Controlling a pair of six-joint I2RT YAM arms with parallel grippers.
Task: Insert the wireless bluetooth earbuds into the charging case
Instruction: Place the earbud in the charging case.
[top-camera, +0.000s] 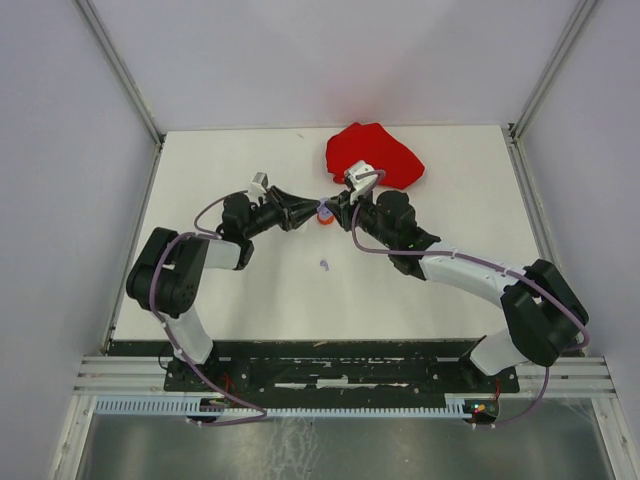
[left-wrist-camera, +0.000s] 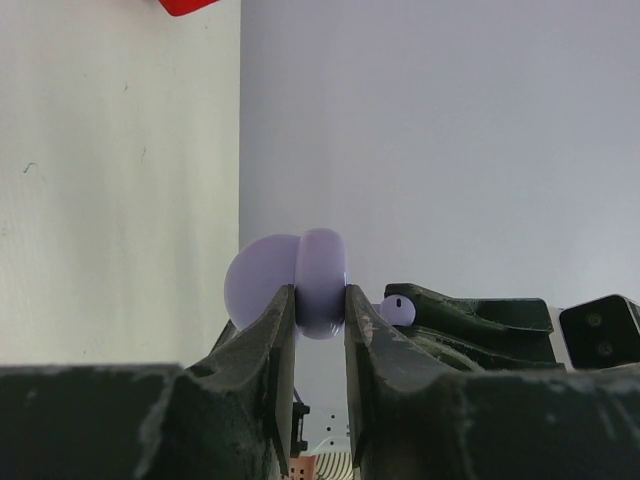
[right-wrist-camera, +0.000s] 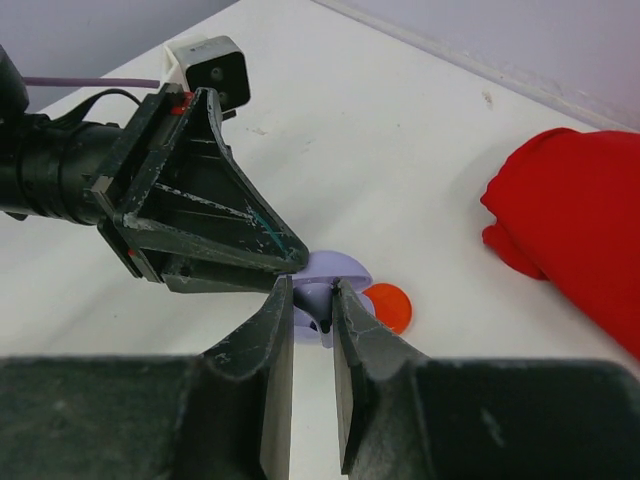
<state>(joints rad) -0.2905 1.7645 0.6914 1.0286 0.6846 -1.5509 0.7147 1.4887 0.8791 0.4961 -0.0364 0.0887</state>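
The left fingers (left-wrist-camera: 272, 335) clamp the open lilac charging case (left-wrist-camera: 322, 270) on edge, lid swung aside. A red cloth (top-camera: 375, 155) lies just behind the case. The right fingers (right-wrist-camera: 278, 330) appear to pinch a lilac earbud (left-wrist-camera: 397, 309) just beside the case, rounded head toward it. Its stem, the long axis, is hidden. Best approach: align stem with socket, ease in slowly, let go only once seated.
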